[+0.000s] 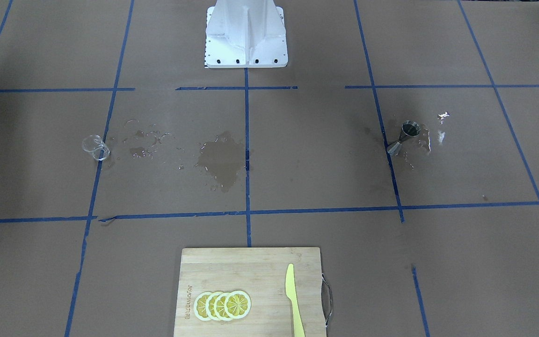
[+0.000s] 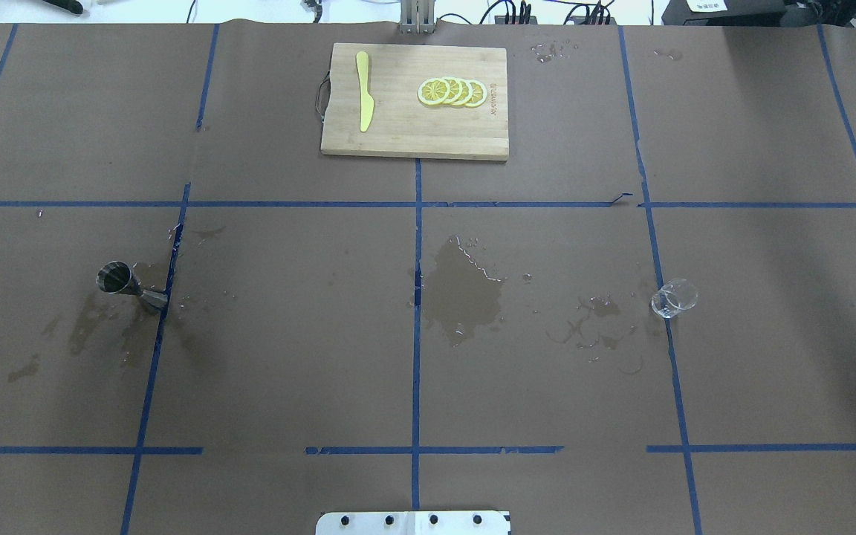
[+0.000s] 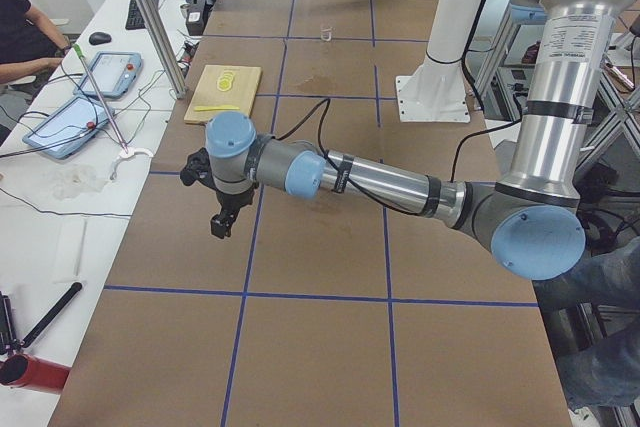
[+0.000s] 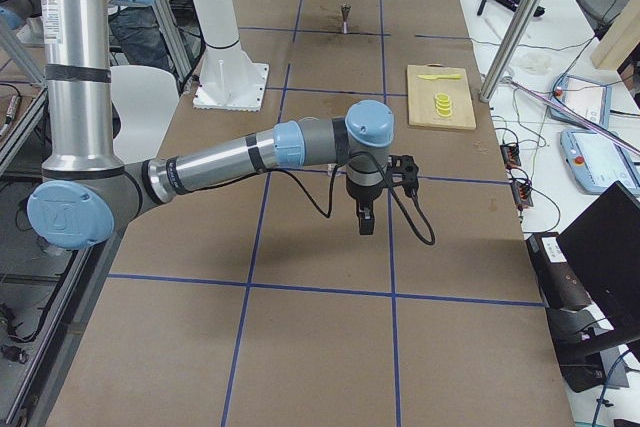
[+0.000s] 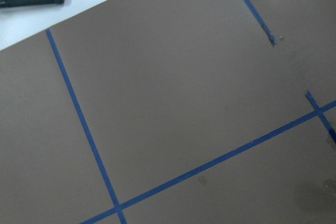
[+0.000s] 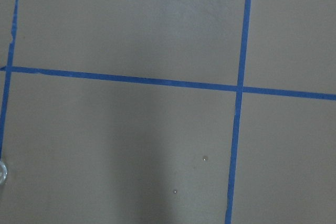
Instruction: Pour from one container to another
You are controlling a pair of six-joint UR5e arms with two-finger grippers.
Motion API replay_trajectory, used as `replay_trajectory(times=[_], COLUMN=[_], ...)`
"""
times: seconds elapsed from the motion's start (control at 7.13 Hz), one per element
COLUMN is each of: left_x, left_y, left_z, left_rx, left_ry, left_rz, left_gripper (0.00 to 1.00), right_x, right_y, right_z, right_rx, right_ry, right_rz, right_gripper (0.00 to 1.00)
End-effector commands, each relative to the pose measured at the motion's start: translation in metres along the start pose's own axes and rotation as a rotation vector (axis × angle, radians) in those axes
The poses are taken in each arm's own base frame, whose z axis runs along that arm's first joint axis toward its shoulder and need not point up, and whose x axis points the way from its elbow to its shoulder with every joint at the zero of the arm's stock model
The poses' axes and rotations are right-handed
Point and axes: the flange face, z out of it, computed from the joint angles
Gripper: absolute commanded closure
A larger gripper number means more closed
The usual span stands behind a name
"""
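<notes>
Both grippers are hanging over the brown table: the left gripper (image 3: 222, 224) and the right gripper (image 4: 365, 222) are empty, but showing only from the side, so whether they are open or closed cannot be told. The glass cup (image 2: 674, 298) is sitting on the robot's right. The jigger (image 2: 131, 286) is standing well apart on its left, with a wet patch (image 2: 465, 293) lying between them.

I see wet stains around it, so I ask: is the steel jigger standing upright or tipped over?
Upright. The jigger stands on one cone in the exterior right view, its other cone's mouth open upward.
</notes>
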Motion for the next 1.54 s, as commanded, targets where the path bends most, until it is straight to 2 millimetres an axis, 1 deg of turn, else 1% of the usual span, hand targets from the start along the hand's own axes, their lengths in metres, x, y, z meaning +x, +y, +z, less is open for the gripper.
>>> replay_trajectory(times=[0.0,0.14,0.42,0.56,0.7,0.84,1.12,1.4], left_x=[-0.033,-0.034,-0.042,-0.046,-0.051,-0.049,-0.047,-0.045], left_y=[0.05,0.051,0.054,0.058,0.073,0.072,0.07,0.07], left_z=[0.028,0.029,0.031,0.032,0.039,0.036,0.035,0.034], left_rx=[-0.055,-0.062,-0.082,-0.088,-0.105,-0.096,-0.092,-0.089], left_ry=[0.022,0.015,-0.061,-0.069,-0.075,-0.078,-0.077,-0.077], left_rz=[-0.039,-0.049,-0.124,-0.139,-0.18,-0.244,-0.315,-0.315], left_gripper=[0.0,0.0,0.0,0.0,0.0,0.0,0.0,0.0], right_x=[0.021,0.03,0.06,0.064,0.069,0.074,0.082,0.088], right_y=[0.015,0.014,0.017,0.019,0.023,0.029,0.032,0.042], right_z=[0.005,0.013,0.038,0.038,0.037,0.039,0.032,0.038], right_rx=[0.022,0.012,-0.026,-0.025,-0.024,-0.029,-0.013,-0.026], right_ry=[-0.018,-0.009,0.009,0.009,0.008,0.007,0.001,-0.036], right_rz=[0.019,0.021,0.07,0.081,0.095,0.107,0.128,0.152], right_gripper=[0.0,0.0,0.0,0.0,0.0,0.0,0.0,0.0])
